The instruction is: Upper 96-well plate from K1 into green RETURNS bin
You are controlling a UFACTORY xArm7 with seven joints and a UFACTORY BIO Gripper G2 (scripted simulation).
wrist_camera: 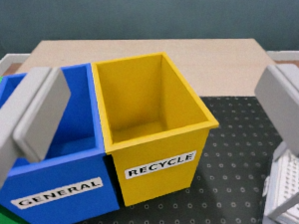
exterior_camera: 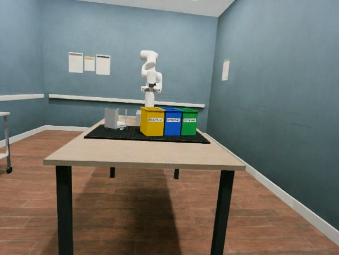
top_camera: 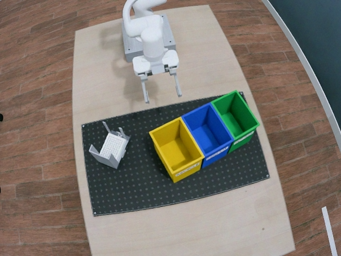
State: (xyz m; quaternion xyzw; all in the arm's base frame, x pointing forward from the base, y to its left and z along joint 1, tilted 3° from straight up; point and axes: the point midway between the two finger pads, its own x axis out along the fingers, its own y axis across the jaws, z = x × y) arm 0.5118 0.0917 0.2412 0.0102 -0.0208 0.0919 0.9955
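The stack rack K1 (top_camera: pixel 105 160) (exterior_camera: pixel 110 119) stands upright at the left of the mat. A white 96-well plate (top_camera: pixel 113 146) (exterior_camera: pixel 121 123) (wrist_camera: pixel 292 173) lies flat between its posts; whether another lies under it I cannot tell. The green RETURNS bin (top_camera: pixel 231 121) (exterior_camera: pixel 189 128) stands upright at the right end of the bin row, and nothing shows in it from above. My gripper (top_camera: pixel 163 98) (wrist_camera: pixel 161 111) is open, with nothing between its fingers. It hangs high, short of the mat's robot-side edge, away from the rack and the bins.
The blue GENERAL bin (top_camera: pixel 207 138) (exterior_camera: pixel 172 130) (wrist_camera: pixel 75 167) stands upright against the green one. The yellow RECYCLE bin (top_camera: pixel 175 149) (exterior_camera: pixel 151 130) (wrist_camera: pixel 149 190) stands upright beside the blue, between it and the rack. All stand on the black perforated mat (top_camera: pixel 135 192) (exterior_camera: pixel 129 136).
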